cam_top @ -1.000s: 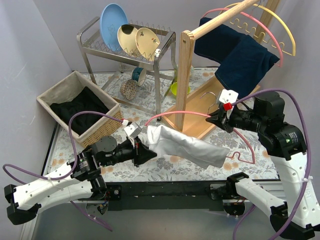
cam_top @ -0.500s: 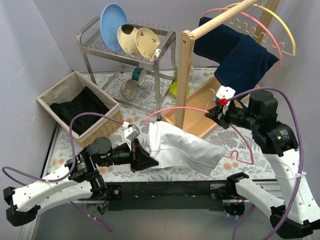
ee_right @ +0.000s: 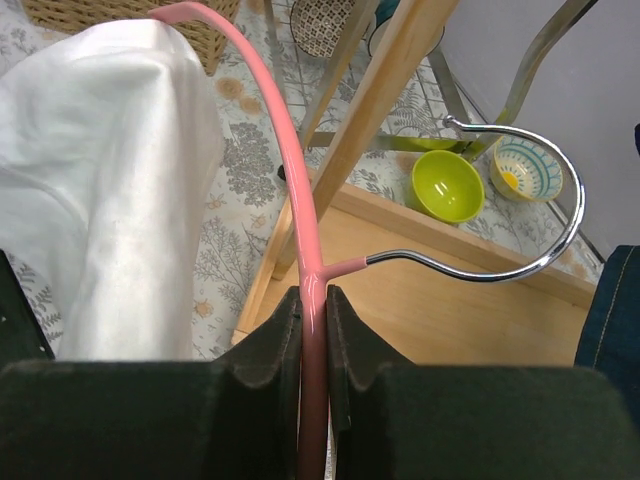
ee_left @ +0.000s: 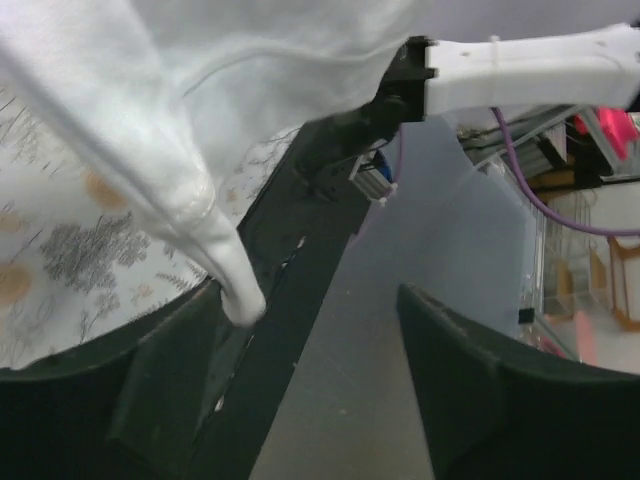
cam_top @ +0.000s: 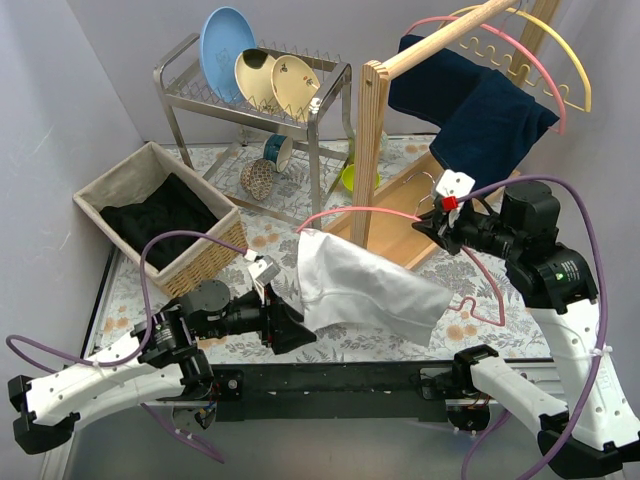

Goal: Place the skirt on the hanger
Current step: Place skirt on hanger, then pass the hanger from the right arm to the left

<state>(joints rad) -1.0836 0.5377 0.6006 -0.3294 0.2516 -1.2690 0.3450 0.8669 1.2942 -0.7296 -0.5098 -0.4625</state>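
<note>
The white skirt (cam_top: 365, 290) hangs draped over the left arm of a pink hanger (cam_top: 360, 212), held above the table. My right gripper (cam_top: 437, 224) is shut on the hanger's bar just below its metal hook (ee_right: 510, 200); in the right wrist view both fingers (ee_right: 265, 345) clamp the pink bar (ee_right: 312, 300), and the skirt (ee_right: 110, 200) covers its far end. My left gripper (cam_top: 288, 327) sits just below and left of the skirt's lower corner, open. In the left wrist view the skirt's corner (ee_left: 235, 295) dangles beside the left finger (ee_left: 165, 385), with nothing between the jaws (ee_left: 320, 385).
A wicker basket (cam_top: 200, 262) with dark cloth stands at the left. Behind it is a metal dish rack (cam_top: 320, 105) with plates. A wooden rack (cam_top: 372, 150) carries navy cloth (cam_top: 480, 110) and more hangers (cam_top: 545, 75). A green bowl (cam_top: 352, 178) lies by its base.
My left gripper has opened and let go of the skirt. The skirt now hangs from the hanger alone. The right gripper held the hanger at about the same height.
</note>
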